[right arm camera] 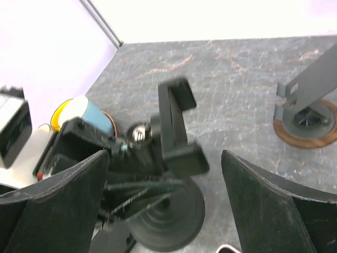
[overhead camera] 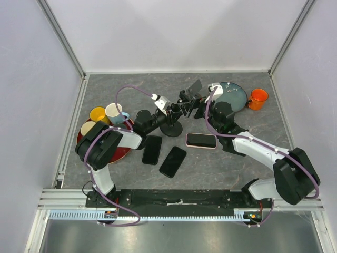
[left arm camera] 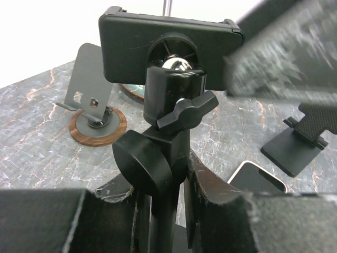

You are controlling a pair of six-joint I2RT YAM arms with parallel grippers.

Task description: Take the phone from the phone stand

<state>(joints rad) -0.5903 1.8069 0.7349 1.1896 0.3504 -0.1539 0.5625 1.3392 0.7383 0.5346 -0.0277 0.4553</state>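
My left tool (left arm camera: 162, 211): clenched on phone stand (left arm camera: 169, 132) stem; only left wrist showed contact.
My right tool (right arm camera: 164, 158): released.

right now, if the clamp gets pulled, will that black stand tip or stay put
Probably top-heavy: the empty clamp sits high on a thin stem above the round base of the phone stand. The ball joint may swivel before the stand tips. The left tool, closed around the stem, should limit tipping.

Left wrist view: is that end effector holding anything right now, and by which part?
The left end effector appears clamped on the phone stand, around its upright stem. The right end effector is open, holding nothing.
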